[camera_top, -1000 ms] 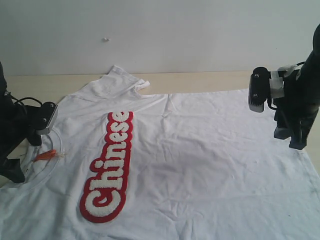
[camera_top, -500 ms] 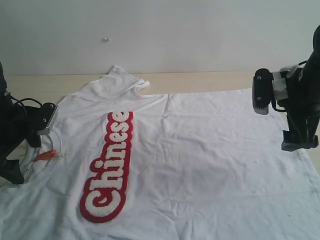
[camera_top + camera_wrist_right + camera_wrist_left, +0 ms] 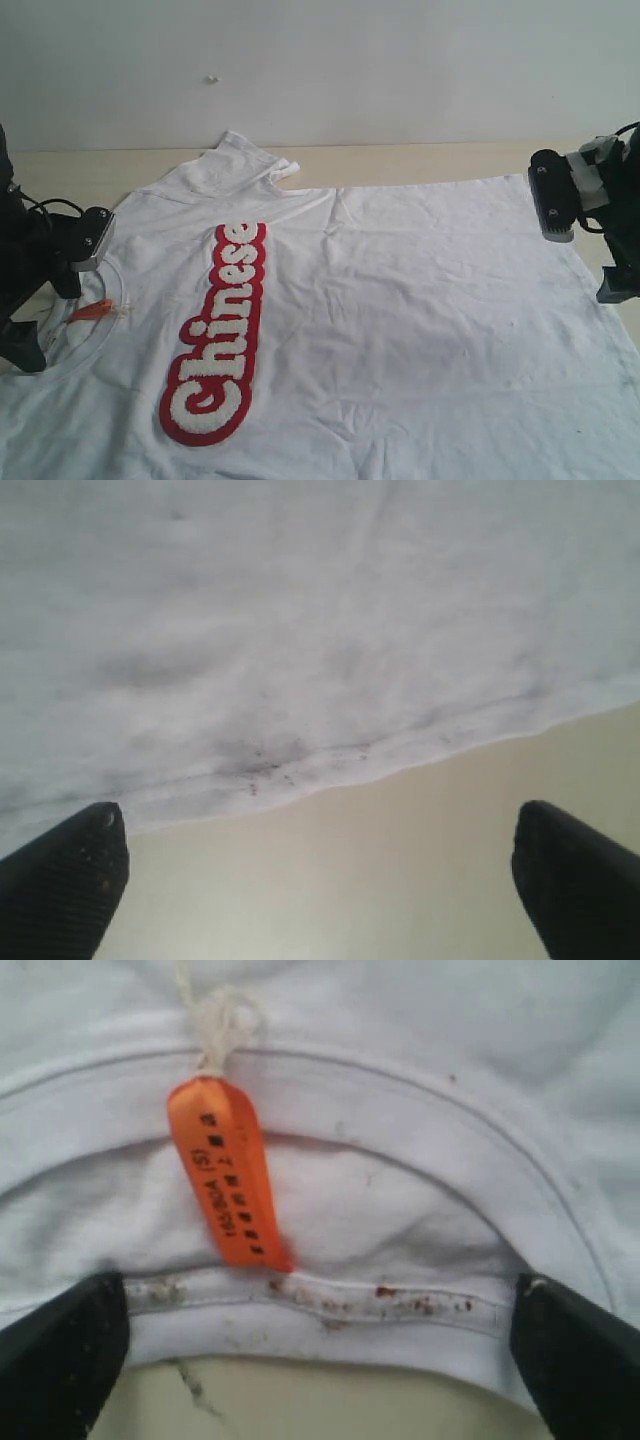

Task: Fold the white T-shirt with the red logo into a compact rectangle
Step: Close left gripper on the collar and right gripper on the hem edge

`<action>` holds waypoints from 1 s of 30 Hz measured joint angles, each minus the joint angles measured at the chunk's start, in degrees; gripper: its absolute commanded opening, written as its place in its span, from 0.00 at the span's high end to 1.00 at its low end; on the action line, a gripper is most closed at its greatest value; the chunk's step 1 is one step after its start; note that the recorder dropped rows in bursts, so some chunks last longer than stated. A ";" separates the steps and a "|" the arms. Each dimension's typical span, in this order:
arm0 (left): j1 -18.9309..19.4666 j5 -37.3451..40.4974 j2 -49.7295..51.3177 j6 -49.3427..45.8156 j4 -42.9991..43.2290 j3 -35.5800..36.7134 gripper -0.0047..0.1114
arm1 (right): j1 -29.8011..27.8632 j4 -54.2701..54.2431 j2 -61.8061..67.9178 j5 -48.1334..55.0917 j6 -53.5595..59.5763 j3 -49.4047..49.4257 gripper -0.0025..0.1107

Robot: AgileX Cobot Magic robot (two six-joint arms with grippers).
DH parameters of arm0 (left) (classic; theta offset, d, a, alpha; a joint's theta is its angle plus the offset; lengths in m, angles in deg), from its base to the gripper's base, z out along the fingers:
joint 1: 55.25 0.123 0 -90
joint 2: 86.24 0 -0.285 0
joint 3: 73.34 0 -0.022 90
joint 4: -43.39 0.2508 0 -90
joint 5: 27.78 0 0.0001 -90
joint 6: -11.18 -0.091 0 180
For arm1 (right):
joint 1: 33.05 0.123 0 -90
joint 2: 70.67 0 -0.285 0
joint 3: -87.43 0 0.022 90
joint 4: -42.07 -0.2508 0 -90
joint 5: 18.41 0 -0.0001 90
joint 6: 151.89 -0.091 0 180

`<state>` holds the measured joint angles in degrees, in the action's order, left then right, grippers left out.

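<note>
1. The white T-shirt (image 3: 400,320) lies spread front-up across the table (image 3: 420,160), with the collar to your left and the hem to your right. Its nearest edge runs out of the exterior view, so do not assume that side is flat.
2. Your left gripper (image 3: 320,1380) stands with its jaws wide apart and grips nothing. The tips flank the collar band (image 3: 330,1305), with bare table showing between them. Judged from here, you should take both collar layers squarely and keep clear of the orange tag (image 3: 228,1175), so its string doesn't drag.
3. Your right gripper (image 3: 320,880) is also spread wide and empty. It hangs over bare table just beyond the hem (image 3: 300,770). Come in low so the lower finger slides under the hem rather than pushing it into a ridge.
4. A first lengthwise fold looks like the sensible step. Lift both ends level together, because uneven height would likely skew the crease across the wrinkled body.
5. The far sleeve (image 3: 225,165) is already bunched and folded on itself. Flatten or tuck it, or it will likely bulge in the finished rectangle.
6. Writing: the red chest patch (image 3: 218,335) reads "Chinese" in fuzzy white letters. The orange tag shows "(S)" beside a size code too blurred to read with certainty.
</note>
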<state>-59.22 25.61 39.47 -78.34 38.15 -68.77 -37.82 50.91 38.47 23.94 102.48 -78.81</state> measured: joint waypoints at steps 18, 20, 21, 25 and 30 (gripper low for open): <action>0.00 0.48 0.00 0.66 0.00 0.00 0.06 | -4.42 -4.74 10.97 7.57 5.12 -12.72 0.05; 0.00 0.48 0.00 0.66 0.00 0.00 0.06 | -5.03 -6.10 12.47 8.72 6.01 -13.88 0.05; 0.00 0.48 0.00 0.66 0.00 0.00 0.06 | -5.56 -6.41 13.34 8.97 6.34 -14.47 0.05; 0.00 0.48 0.00 0.66 0.00 0.00 0.06 | -6.77 -6.00 15.63 9.42 8.26 -15.57 0.05; 0.00 0.48 0.00 0.66 0.00 0.00 0.06 | -6.76 -6.27 16.74 6.84 10.94 -16.05 0.05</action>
<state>-59.22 26.09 39.47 -77.67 38.15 -68.77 -44.59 44.64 55.21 30.77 113.42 -94.87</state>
